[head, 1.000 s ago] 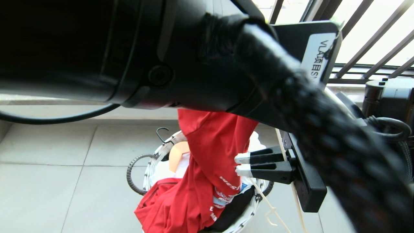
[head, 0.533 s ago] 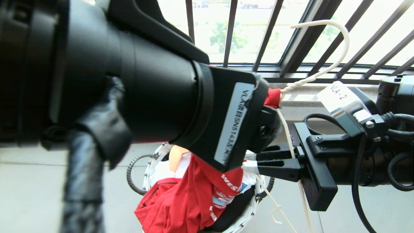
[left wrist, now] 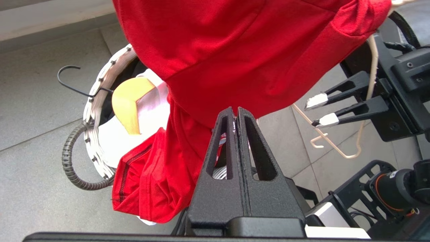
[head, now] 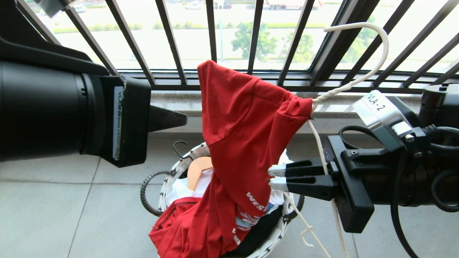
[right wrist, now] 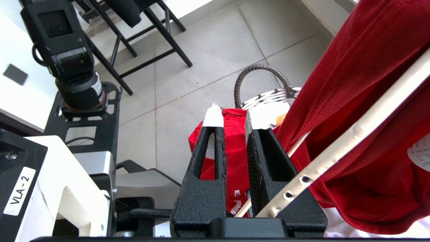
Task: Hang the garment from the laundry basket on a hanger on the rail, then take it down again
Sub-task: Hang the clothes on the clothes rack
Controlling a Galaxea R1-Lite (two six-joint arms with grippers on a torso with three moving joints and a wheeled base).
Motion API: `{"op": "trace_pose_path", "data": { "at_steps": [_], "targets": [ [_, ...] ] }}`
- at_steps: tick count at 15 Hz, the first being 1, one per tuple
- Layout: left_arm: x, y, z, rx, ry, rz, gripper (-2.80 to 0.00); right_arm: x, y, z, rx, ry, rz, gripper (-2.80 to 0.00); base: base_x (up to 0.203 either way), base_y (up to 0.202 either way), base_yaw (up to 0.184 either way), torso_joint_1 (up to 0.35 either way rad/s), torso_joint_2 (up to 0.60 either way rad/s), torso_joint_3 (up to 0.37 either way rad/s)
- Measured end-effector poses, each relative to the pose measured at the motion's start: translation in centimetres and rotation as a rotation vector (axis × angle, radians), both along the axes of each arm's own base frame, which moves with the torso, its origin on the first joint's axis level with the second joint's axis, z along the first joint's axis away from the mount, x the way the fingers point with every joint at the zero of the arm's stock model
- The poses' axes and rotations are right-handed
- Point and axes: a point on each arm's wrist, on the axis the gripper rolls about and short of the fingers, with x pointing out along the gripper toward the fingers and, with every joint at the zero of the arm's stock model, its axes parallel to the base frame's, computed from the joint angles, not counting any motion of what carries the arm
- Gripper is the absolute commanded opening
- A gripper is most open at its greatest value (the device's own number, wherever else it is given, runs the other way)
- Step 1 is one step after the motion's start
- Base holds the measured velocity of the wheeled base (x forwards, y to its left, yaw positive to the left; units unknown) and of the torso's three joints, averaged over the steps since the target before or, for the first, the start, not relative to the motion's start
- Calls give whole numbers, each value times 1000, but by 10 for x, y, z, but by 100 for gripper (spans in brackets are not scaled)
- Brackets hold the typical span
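Red T-shirt [head: 244,118] half-draped on wire hanger [head: 358,64] gripped by right gripper [head: 272,177] — left gripper [left wrist: 235,114] fingers closed, empty; other shoulder needs threading.

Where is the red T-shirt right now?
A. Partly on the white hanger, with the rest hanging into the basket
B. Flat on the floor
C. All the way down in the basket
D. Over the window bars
A: the red T-shirt is draped over one side of the white hanger, and its lower part trails into the basket.
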Motion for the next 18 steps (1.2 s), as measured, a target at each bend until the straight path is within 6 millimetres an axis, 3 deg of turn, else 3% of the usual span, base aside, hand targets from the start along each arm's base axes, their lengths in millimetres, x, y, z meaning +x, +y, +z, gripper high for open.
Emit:
{"op": "trace_pose_path", "data": {
  "at_steps": [4,10,18],
  "targets": [
    [5,13,-8,-32,-30,61,-280,4,2,-3,-8,12,-4,-280,0,0,0,0,0,0],
    [18,17,-9,-55,-3,39,-280,6,3,-4,-10,18,-6,-280,0,0,0,0,1,21],
    [29,15,-13,-45,18,40,-280,3,1,-3,-8,13,-7,-280,0,0,0,0,2,197]
  ]
}}
